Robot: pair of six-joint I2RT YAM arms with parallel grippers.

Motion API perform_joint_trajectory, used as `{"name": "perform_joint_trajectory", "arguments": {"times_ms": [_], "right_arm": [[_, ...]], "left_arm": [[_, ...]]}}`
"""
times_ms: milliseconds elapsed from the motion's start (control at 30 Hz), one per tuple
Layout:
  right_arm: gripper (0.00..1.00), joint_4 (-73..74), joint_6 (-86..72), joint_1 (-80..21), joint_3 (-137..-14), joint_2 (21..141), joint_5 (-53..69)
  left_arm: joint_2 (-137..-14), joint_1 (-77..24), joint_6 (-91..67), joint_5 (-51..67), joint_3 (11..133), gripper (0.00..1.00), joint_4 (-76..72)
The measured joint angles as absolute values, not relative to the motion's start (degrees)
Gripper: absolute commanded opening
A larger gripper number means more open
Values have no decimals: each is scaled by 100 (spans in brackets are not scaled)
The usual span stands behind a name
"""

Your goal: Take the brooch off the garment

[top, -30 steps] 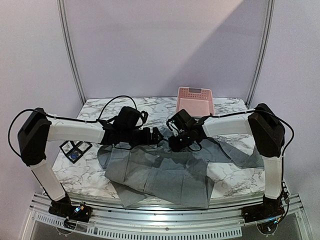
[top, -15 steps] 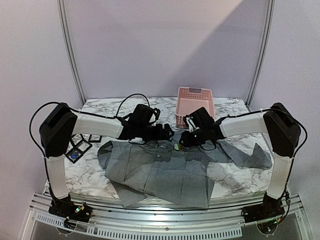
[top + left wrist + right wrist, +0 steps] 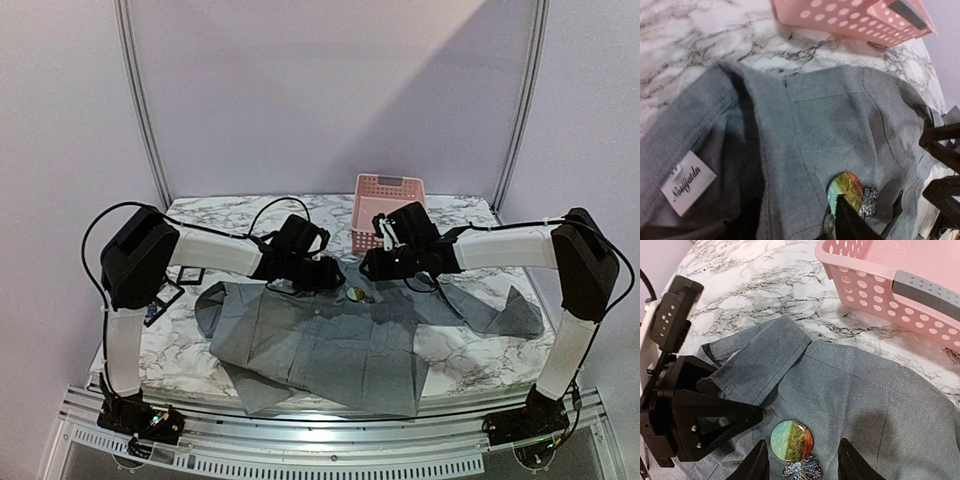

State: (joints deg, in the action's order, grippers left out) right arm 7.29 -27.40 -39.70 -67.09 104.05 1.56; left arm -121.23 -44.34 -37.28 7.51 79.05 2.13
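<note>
Top external: marble table (image 3: 200, 215), lilac walls (image 3: 330, 90); right pincer (image 3: 804, 445) wide over brooch (image 3: 791, 441); left pincer (image 3: 335, 273) state unclear.

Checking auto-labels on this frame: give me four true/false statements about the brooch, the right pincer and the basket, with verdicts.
1. The brooch sits on the grey garment, near its collar. True.
2. The right pincer is shut on the brooch. False: it is open, one finger on each side of the brooch.
3. The brooch lies inside the pink basket. False: the basket stands on the marble beyond the garment, and the brooch is on the cloth.
4. A white label shows inside the collar in the left wrist view. True.
</note>
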Motion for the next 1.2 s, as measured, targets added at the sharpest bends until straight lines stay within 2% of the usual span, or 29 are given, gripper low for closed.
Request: {"name": "perform_joint_trajectory", "arguments": {"times_ms": [100, 133, 433, 700, 1200], "right_arm": [[45, 698, -2740, -3970, -6661, 10377, 158], [45, 676, -2740, -3970, -6628, 10361, 158], [45, 336, -2659, -4016, -5920, 9870, 279], [46, -5, -2652, -4204, -5898, 9657, 510], [41, 86, -2652, -4390, -6230, 9974, 346]], "left_arm": [[-12191, -4429, -3809, 963, 7887, 5, 139], [-12189, -4423, -3795, 1037, 7846, 0, 40], [-11518, -4353, -3999, 1634, 6869, 0, -1557], [-11349, -4318, -4576, 2165, 6512, 0, -2893], [-11325, -4294, -4845, 2300, 6364, 0, -3234]]}}
